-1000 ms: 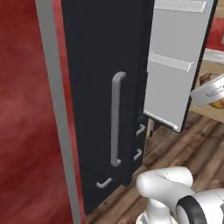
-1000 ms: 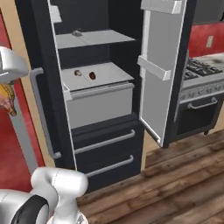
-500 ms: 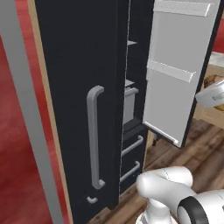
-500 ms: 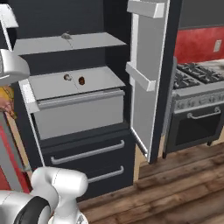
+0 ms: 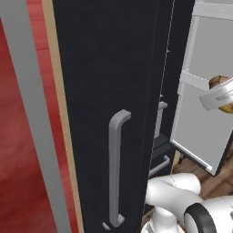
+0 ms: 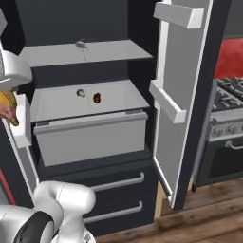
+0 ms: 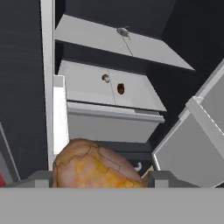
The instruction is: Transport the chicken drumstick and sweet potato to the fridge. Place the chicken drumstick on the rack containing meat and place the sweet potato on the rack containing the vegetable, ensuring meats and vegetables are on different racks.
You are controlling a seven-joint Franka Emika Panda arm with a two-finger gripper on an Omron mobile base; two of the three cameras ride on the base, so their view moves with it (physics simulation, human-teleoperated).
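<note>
Clamped around the chicken drumstick (image 7: 94, 164), the end effector (image 7: 94, 177) hangs before the open fridge (image 6: 71, 19) mid-carry, with the sweet potato (image 6: 97, 98) already on the walled tray, so next I'd reach up to the flat upper rack (image 6: 114, 50).

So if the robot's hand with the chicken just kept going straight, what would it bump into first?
Probably the front of the walled tray in the fridge. The hand, shut on the drumstick, points into the open fridge, roughly at that tray's front lip. Depth is hard to judge, so it might slide over it.
</note>
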